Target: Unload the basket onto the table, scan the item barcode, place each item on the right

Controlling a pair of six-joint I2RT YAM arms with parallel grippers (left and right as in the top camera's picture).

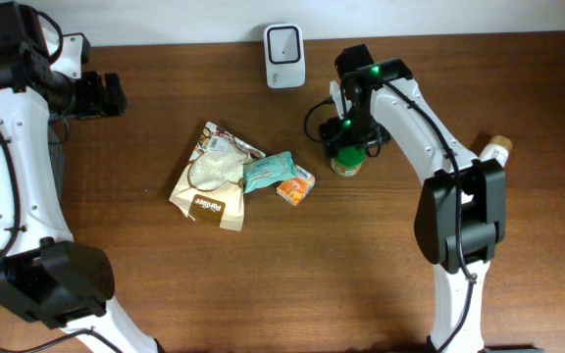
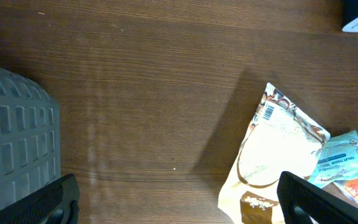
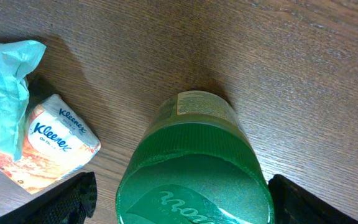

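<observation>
Task judged at an early stage: nothing lifted, nothing presented to the scanner. Squat jar with green screw lid and green label (image 1: 346, 162) is seen upright on the brown wooden table (image 1: 381, 284), at 3 o'clock of the item pile and at 5 o'clock of the white box-shaped barcode scanner (image 1: 283, 44), which stands at the table's 12 o'clock edge. Right gripper (image 3: 182, 198) is placed over the lid, fingers spread to either side; a gap is visible at one finger, so no grip is judged made. No barcode can be made out on the jar. Left gripper (image 2: 179, 198) is parked at 10 o'clock, fingers wide apart, nothing held. Beige printed pouch (image 1: 209, 176), teal tissue packet (image 1: 266, 172) and orange tissue pack (image 1: 296, 186) lie untouched. Left to do: grasp, lift, label turned to scanner.
</observation>
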